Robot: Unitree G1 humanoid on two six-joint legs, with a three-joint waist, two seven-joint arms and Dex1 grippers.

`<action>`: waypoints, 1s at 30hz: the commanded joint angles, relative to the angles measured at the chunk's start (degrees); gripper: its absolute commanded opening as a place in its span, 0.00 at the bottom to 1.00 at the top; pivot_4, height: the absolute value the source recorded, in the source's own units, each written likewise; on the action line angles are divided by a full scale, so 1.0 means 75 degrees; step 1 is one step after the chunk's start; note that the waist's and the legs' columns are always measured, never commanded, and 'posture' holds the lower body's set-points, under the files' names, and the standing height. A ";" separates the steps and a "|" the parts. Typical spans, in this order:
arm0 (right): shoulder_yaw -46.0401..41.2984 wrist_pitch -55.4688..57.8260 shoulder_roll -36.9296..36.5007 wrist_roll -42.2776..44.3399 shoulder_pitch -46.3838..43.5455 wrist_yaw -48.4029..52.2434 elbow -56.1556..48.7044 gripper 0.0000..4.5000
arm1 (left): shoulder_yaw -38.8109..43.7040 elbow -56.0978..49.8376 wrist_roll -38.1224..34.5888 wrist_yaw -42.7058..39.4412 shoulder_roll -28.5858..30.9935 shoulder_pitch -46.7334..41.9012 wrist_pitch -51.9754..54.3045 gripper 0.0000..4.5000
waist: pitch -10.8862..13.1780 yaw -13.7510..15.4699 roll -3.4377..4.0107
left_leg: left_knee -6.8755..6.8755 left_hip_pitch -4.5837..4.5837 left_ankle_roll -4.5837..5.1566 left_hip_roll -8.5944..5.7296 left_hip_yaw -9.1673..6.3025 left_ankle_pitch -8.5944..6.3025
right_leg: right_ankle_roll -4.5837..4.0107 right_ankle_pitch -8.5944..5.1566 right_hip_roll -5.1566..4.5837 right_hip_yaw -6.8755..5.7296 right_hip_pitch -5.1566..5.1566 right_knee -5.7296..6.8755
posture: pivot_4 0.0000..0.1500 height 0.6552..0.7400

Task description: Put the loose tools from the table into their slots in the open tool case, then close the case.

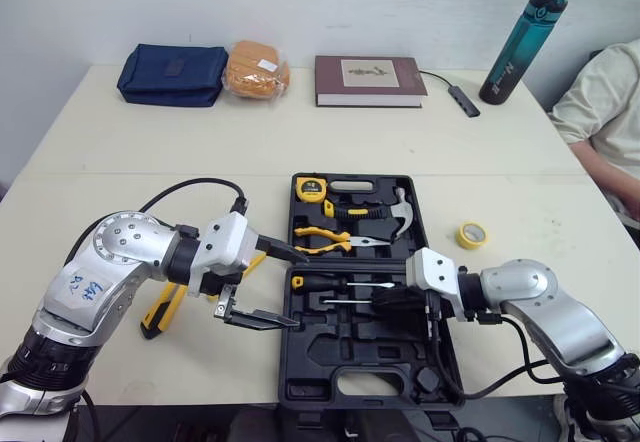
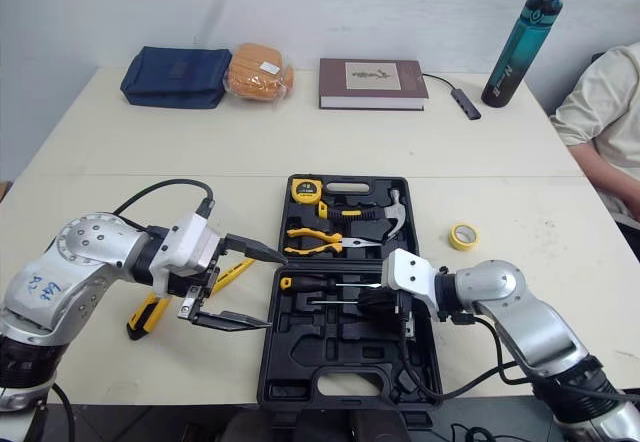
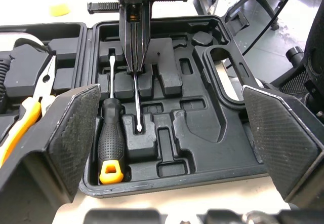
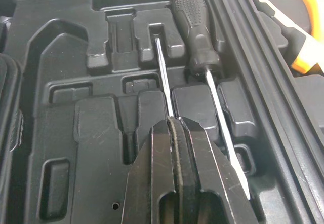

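1. The case [image 1: 340, 367] lies open on the surface. Its far half is already full and its near half is mostly bare moulded slots. My guess is the step in hand is seating a second screwdriver, so work low over that near half.
2. The left gripper [image 1: 298, 289] is at the case's left edge, spread wide with nothing in it. I'd hold it clear of the slots, ready for the yellow tool [image 1: 165, 307] lying just left of the case.
3. The right gripper [image 1: 388, 299] is over the case's near half, shut and empty on top of the thin driver. Imo line the shaft up with its groove first, then press it in flat rather than dropping it.
4. The seated driver [image 3: 110, 138] has a chunky black ribbed handle and an orange end cap, and it lies in its slot in the near half. Handy guide for keeping things parallel.
5. The thin driver [image 4: 163, 77] is a bare shiny steel shaft just beside the seated one. Its tip is at a notch in the case, but I can't tell if it's touching. The gripper hides the handle.
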 commanded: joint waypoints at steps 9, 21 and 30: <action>-0.1522 0.0633 0.0072 0.0939 0.0794 -0.0666 -0.0869 0.02 | 0.0651 0.0169 -0.0098 0.0907 -0.0271 0.0553 0.0183 1.00 | 0.0021 0.0021 0.0028 | 0.0001 -0.0017 0.0003 0.0000 -0.0001 -0.0003 | 0.0001 0.0001 -0.0003 0.0001 -0.0015 0.0001 | 1.00 1.00; -0.5694 0.2146 -0.0820 0.2837 0.2855 -0.0592 -0.1698 0.99 | 0.3499 0.0786 -0.0255 0.1616 0.0235 0.3246 0.0573 1.00 | 0.0041 0.0020 0.0052 | -0.0005 -0.0021 0.0013 0.0009 -0.0002 -0.0022 | 0.0002 0.0001 -0.0004 -0.0002 -0.0014 -0.0013 | 1.00 1.00; -0.7999 0.1721 -0.0911 0.2212 0.4186 -0.0283 -0.0270 0.99 | 0.5550 0.2759 0.0323 0.1704 0.0506 0.4457 -0.0068 1.00 | 0.0041 0.0017 0.0051 | -0.0024 -0.0021 0.0023 0.0005 0.0006 -0.0032 | 0.0001 0.0000 -0.0006 -0.0001 -0.0014 -0.0040 | 1.00 1.00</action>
